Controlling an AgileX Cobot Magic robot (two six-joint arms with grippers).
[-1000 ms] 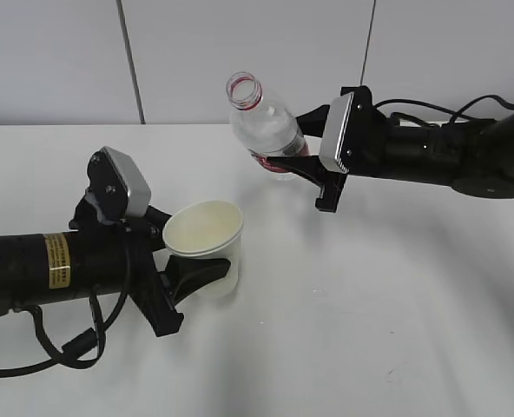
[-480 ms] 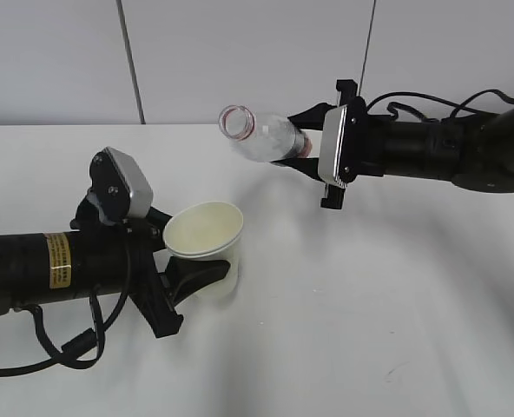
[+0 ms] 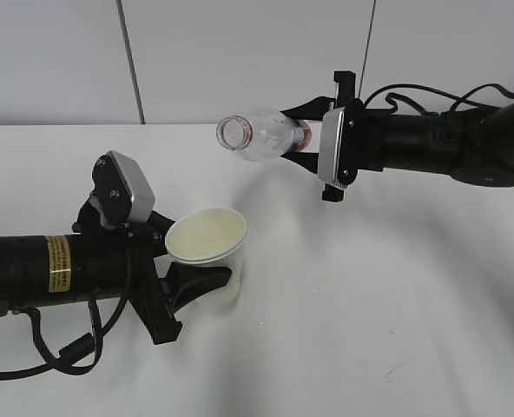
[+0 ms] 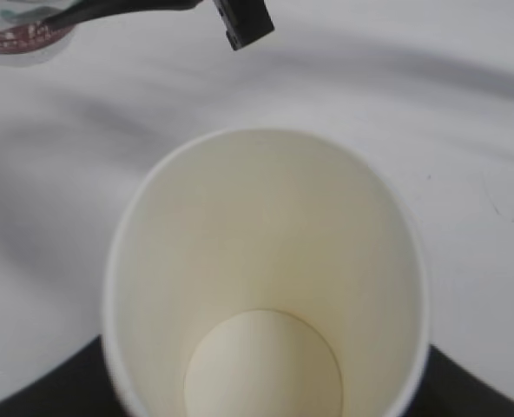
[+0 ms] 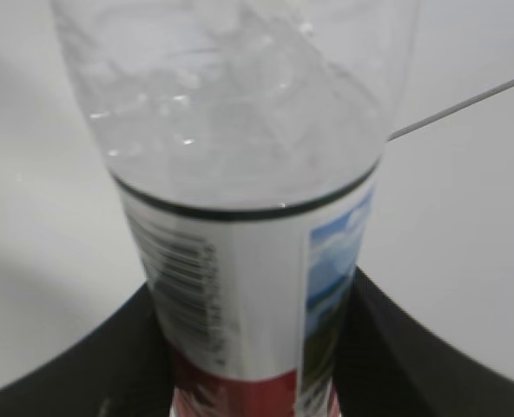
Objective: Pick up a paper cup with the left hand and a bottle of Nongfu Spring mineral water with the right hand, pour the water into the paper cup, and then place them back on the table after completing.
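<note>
My left gripper (image 3: pixel 207 280), on the arm with the yellow sticker, is shut on a cream paper cup (image 3: pixel 207 238) and holds it tilted a little toward the left. The left wrist view looks into the cup (image 4: pixel 266 287); it is dry inside. My right gripper (image 3: pixel 299 137) is shut on an uncapped clear water bottle (image 3: pixel 259 136) with a red-and-white label. The bottle lies nearly level, mouth (image 3: pixel 232 132) pointing left, above and behind the cup. The right wrist view shows the bottle (image 5: pixel 248 200) between the black fingers (image 5: pixel 387 347). No water is running out.
The white table (image 3: pixel 370 304) spreads under both arms. A grey wall with panel seams rises behind. A black cable (image 3: pixel 75 347) hangs from the left arm near the front left edge.
My right gripper has risen a little and rolled the bottle from slanted upright to nearly level, mouth moving left. The cup and left gripper have shifted slightly.
</note>
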